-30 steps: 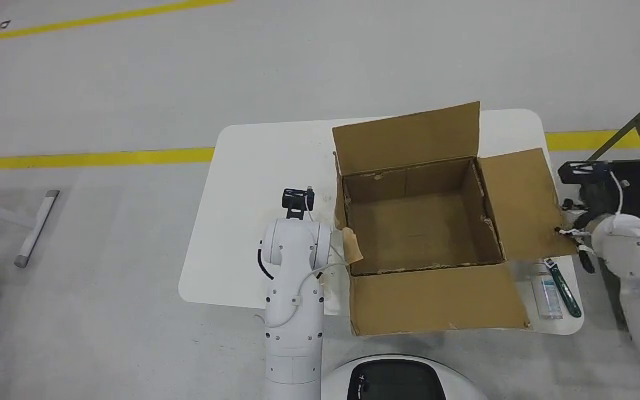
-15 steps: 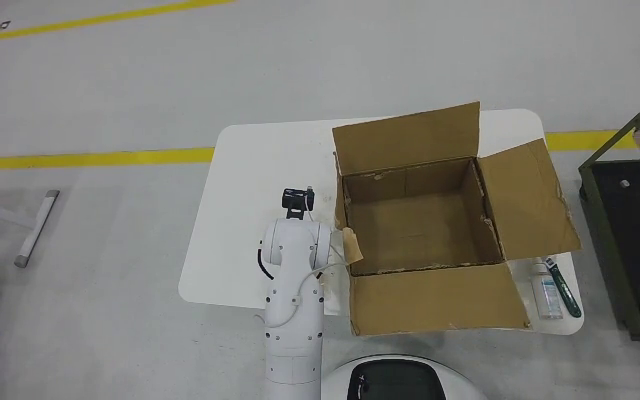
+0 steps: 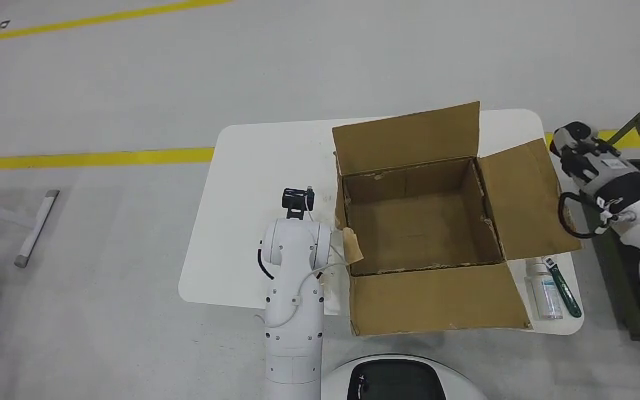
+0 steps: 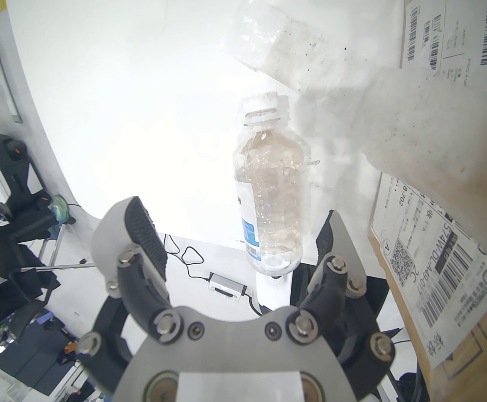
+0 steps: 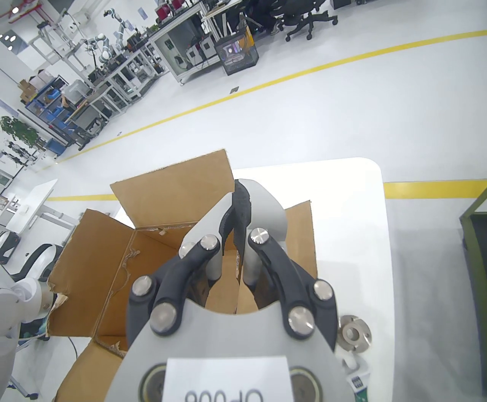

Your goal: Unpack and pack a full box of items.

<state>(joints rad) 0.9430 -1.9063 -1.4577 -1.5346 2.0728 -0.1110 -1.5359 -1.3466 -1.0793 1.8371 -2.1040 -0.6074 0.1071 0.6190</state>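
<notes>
Box (image 3: 405,140): brown cardboard, four flaps spread outward, rim torn.
Bottle (image 4: 268,205): clear plastic, labelled, lying flat.
Left gripper (image 4: 233,213): fingers wide apart.
Right gripper (image 5: 239,198): fingers pressed together.

Pale grey glossy floor (image 3: 120,90), evenly lit. Straight yellow floor stripe (image 3: 100,158) runs up to edge of white rounded-corner table (image 3: 240,170). Second yellow stripe (image 3: 110,15) farther off. Short grey bar (image 3: 35,228) lies on floor. Far side of room: metal-framed workbenches (image 5: 125,72), black swivel chairs (image 5: 304,19), blue storage bins (image 5: 47,97), green potted plant (image 5: 15,131).
</notes>
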